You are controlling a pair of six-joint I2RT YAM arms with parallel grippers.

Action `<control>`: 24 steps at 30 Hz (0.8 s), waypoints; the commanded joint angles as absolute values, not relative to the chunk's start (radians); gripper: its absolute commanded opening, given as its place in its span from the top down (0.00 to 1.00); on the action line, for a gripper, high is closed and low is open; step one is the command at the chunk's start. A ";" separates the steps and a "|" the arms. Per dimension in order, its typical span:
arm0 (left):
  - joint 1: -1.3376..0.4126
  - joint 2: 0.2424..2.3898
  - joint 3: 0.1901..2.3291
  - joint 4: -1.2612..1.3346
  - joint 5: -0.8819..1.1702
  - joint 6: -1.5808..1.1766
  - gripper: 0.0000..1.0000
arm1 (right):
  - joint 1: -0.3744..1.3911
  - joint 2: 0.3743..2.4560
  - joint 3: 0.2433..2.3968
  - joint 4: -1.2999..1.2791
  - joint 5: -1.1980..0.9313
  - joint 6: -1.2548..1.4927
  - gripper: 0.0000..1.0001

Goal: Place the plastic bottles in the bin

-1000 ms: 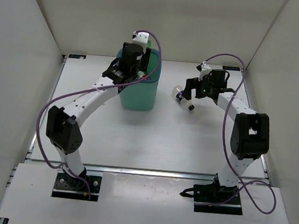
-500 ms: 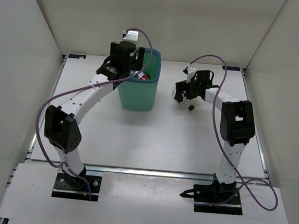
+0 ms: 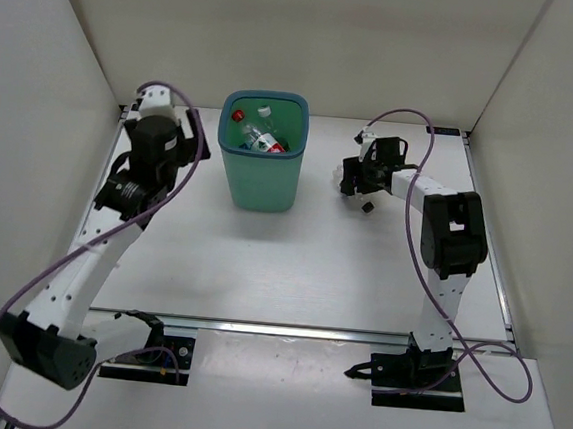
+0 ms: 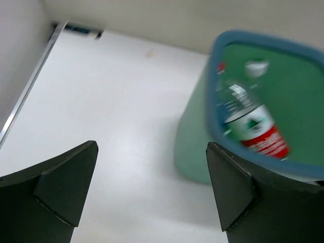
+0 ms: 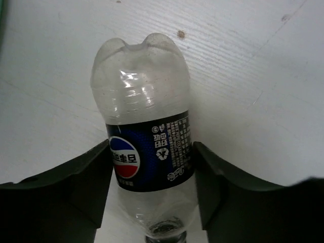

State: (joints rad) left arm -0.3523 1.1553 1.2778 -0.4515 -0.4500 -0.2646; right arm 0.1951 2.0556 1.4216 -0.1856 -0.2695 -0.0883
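Right wrist view: your right gripper (image 5: pixel 152 174) is clamped on the navy-label bottle (image 5: pixel 144 106), with one dark finger (image 5: pixel 66 187) set against each side of the label. The bottle is clear. Its lobed base points away from the camera and its neck end sits back between the fingers. The white table (image 5: pixel 253 76) lies close behind it; you cannot tell from here whether the bottle touches the surface. The top external view puts this gripper low over the table, to the right of the bin (image 3: pixel 260 177) and apart from it. The right arm reaches out from its base at the near edge.

Left wrist view: your left gripper (image 4: pixel 152 152) has its fingers (image 4: pixel 58 190) spread wide, with nothing between them. Bare table shows through the gap. The bin stands upright ahead and to the right, with a teal wall and a bluer rim. Inside it a red-label bottle (image 4: pixel 255 131) lies tilted against the green wall. This view is blurred. The top external view shows other bottles (image 3: pixel 257 132) in the bin's mouth. It places the left gripper left of the bin, apart from it, near the table's far left corner.
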 commanded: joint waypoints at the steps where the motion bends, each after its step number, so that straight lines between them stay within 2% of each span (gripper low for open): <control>1: -0.293 1.051 1.143 -0.592 -0.429 -0.376 0.01 | 0.195 2.077 1.462 -0.230 -0.241 -0.052 0.47; 2: -0.287 1.036 1.100 -0.621 -0.434 -0.380 0.01 | 0.198 2.065 1.454 -0.227 -0.245 -0.051 0.59; 4: -0.264 0.976 1.040 -0.664 -0.407 -0.420 0.01 | 0.207 2.030 1.466 -0.244 -0.244 -0.038 0.68; 10: -0.239 0.884 0.910 -0.733 -0.359 -0.480 0.02 | 0.248 1.826 1.587 -0.265 -0.204 0.024 0.73; 14: -0.233 0.853 0.858 -0.747 -0.292 -0.520 0.02 | 0.314 1.755 1.744 -0.246 -0.285 0.028 0.73; 18: -0.236 0.824 0.787 -0.738 -0.223 -0.548 0.01 | 0.412 1.790 1.919 -0.221 -0.353 0.029 0.69; 24: -0.238 0.784 0.736 -0.722 -0.212 -0.572 0.01 | 0.503 1.991 2.169 -0.170 -0.489 0.101 0.72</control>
